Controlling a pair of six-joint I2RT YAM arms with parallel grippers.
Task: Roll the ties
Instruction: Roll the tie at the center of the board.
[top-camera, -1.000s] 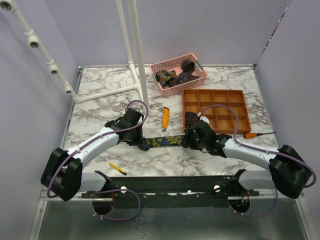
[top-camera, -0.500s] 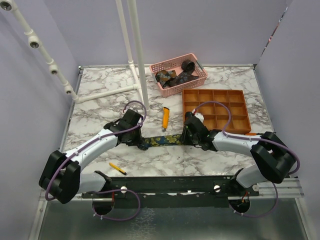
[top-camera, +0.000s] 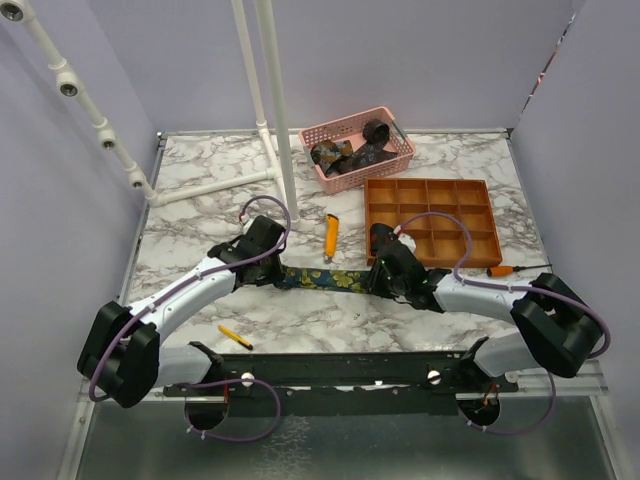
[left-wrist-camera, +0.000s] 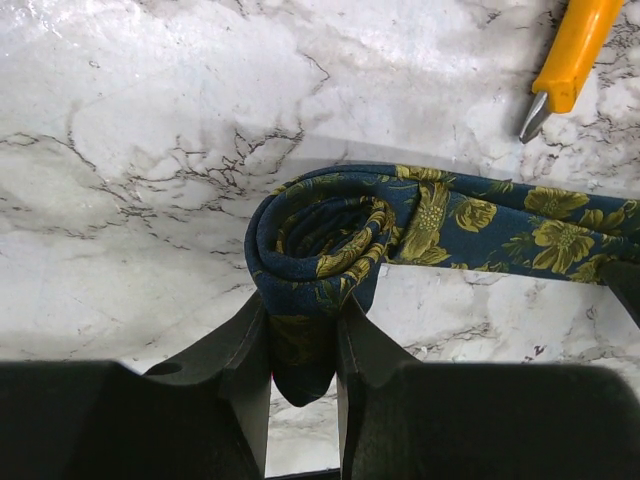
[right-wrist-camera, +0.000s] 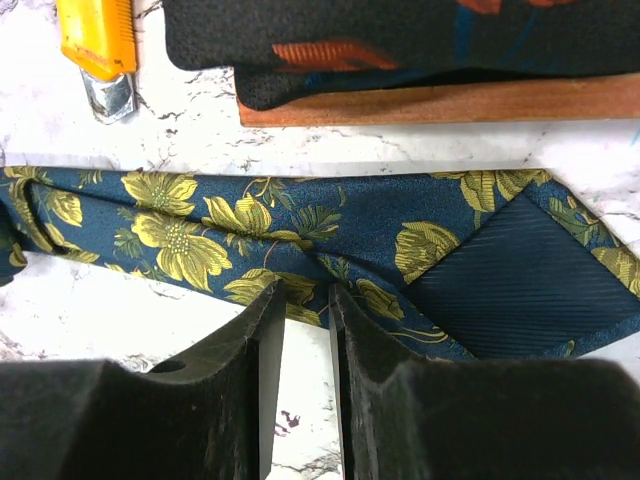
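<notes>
Jaws of left gripper (left-wrist-camera: 303, 320) squeezed tight on rolled end of the tie (left-wrist-camera: 330, 235). Right gripper (right-wrist-camera: 305, 300) nearly together, tips on the tie's near edge; hard to tell if pinching. Tie flat on table (top-camera: 200, 205), long way left to right. Roll clear only from left wrist, wide pointy end only from right wrist.

Both arms (top-camera: 195, 285) are white tubes with chunky black joints (top-camera: 125, 355), purple cables (top-camera: 240, 437) looping off them, matte black fingers (left-wrist-camera: 240, 380), all bolted to a black rail (top-camera: 340, 375).
</notes>
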